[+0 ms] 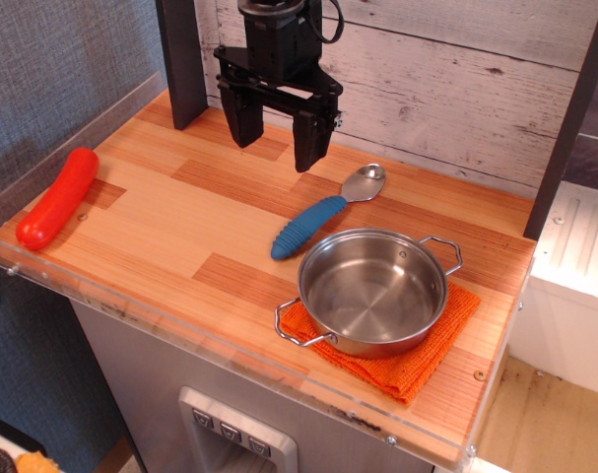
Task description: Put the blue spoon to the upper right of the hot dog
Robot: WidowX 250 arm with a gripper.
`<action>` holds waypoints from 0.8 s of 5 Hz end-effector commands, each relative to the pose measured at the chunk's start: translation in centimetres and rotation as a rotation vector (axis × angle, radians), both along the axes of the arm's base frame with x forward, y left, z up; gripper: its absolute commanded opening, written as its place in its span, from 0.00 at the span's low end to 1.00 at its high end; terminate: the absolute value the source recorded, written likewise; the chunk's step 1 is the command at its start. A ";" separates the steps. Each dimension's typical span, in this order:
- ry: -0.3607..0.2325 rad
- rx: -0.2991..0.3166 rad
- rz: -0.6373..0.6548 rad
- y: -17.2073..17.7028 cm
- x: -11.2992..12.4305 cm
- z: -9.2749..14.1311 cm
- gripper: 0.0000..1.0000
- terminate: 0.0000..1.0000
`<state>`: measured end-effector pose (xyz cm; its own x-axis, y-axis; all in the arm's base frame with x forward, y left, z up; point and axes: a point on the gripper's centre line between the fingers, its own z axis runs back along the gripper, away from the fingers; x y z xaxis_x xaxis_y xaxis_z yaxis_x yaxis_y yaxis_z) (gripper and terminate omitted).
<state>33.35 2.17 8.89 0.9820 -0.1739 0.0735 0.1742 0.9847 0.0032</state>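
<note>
Fingers [241,123] spread and empty above table [180,232], blue spoon [323,214] lying just below-right of them beside pot [373,291] on orange cloth [427,355], hot dog [57,196] far left.

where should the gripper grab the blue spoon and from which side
Grip the blue spoon on its thick ribbed blue handle, likely near the middle, coming straight down with the fingers across the handle's width. It lies flat and diagonal on the table, and the open gripper would need little or no turning. The pot sits close to the handle's lower end.
</note>
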 end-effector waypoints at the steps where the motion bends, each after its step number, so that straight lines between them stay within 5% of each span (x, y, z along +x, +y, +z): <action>1: 0.000 0.000 0.000 0.0 0.0 0.0 1.00 0.00; 2: -0.018 -0.016 -0.016 -1.5 0.5 -1.5 1.00 0.00; 4: -0.038 0.085 0.034 -0.5 1.9 -4.7 1.00 0.00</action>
<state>34.59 1.56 2.73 0.9880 -0.1456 0.0526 0.1409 0.9864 0.0844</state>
